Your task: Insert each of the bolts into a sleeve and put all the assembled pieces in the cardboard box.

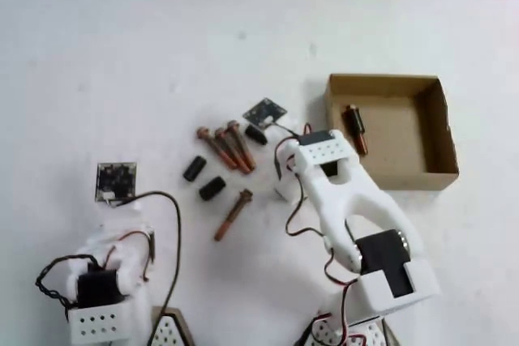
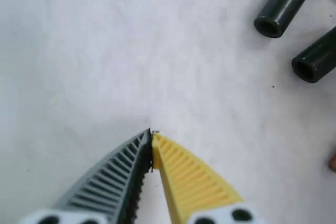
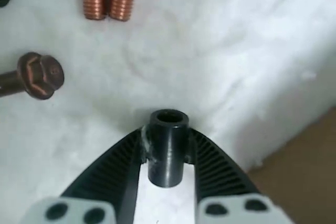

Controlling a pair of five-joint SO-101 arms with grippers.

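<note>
Our right gripper (image 3: 167, 132) pinches a black cylindrical plastic sleeve (image 3: 168, 153); our left gripper (image 2: 151, 132), pressed together, should next fetch 1 copper-coloured hex-head bolt (image 3: 38, 75)

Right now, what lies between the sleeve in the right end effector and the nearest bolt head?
Nothing: the right wrist view shows bare table between sleeve and bolt head.

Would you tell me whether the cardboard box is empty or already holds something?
Not empty: the cardboard box holds one bolt with a dark sleeve on it.
</note>
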